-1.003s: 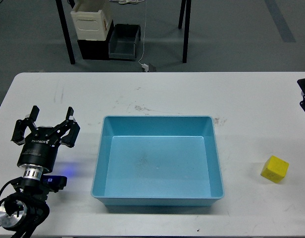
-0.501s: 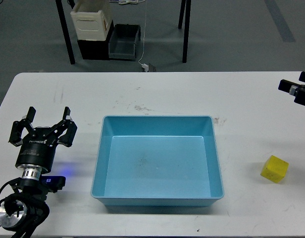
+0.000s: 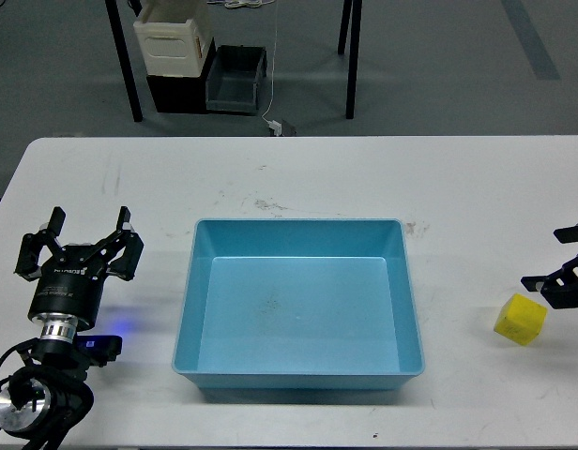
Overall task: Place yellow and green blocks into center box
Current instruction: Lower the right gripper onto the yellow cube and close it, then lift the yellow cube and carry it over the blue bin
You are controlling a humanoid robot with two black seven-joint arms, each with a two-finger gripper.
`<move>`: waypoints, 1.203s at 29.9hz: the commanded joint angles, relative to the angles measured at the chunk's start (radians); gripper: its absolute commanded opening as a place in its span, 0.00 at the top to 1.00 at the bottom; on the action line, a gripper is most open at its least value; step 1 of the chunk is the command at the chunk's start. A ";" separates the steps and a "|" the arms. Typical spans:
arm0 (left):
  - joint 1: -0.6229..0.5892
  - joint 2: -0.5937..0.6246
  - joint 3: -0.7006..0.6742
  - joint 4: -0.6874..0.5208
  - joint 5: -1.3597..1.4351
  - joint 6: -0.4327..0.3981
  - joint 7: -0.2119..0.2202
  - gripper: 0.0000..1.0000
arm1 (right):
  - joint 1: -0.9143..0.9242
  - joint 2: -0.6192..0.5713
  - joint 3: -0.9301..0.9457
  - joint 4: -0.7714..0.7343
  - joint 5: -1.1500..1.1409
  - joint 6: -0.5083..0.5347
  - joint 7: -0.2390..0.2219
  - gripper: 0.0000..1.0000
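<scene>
R end effector (image 3: 558, 259) cut off at edge, prob. open by yellow block (image 3: 521, 320).

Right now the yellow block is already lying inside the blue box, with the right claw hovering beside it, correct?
Not quite. The head view shows the yellow block on the white table, right of the blue box, which holds nothing. The right claw is indeed beside it.
</scene>
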 commanded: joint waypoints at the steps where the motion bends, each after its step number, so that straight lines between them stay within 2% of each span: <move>1: -0.002 0.002 0.000 0.008 0.000 -0.001 -0.017 0.00 | 0.018 0.011 -0.078 -0.001 -0.009 0.001 0.000 0.01; 5: -0.003 0.000 0.000 0.016 0.000 0.000 -0.017 0.00 | 0.017 0.024 -0.092 -0.015 -0.009 0.004 0.000 0.01; 11: -0.003 -0.002 0.002 0.025 0.000 0.000 -0.017 0.00 | 0.011 0.098 -0.132 -0.132 -0.009 0.010 0.000 0.00; 17: -0.003 -0.002 0.000 0.037 0.000 -0.001 -0.017 0.00 | 0.005 0.115 -0.140 -0.161 -0.009 0.011 0.000 0.01; 23: -0.003 -0.011 0.000 0.045 0.000 -0.003 -0.020 0.00 | -0.020 0.189 -0.140 -0.221 -0.009 0.002 0.000 0.06; 28: -0.003 -0.014 0.000 0.059 0.000 -0.007 -0.020 0.00 | -0.026 0.236 -0.140 -0.238 -0.009 -0.003 0.000 0.20; 31: -0.003 -0.015 0.000 0.059 0.000 -0.007 -0.020 0.00 | -0.026 0.255 -0.140 -0.244 -0.009 -0.003 0.000 0.40; 33: -0.003 -0.015 0.000 0.059 0.000 -0.007 -0.020 0.00 | -0.025 0.255 -0.138 -0.242 -0.009 -0.003 0.000 0.49; 36: -0.005 -0.014 -0.001 0.059 0.000 -0.006 -0.020 0.00 | -0.022 0.253 -0.140 -0.242 -0.009 -0.001 0.000 0.74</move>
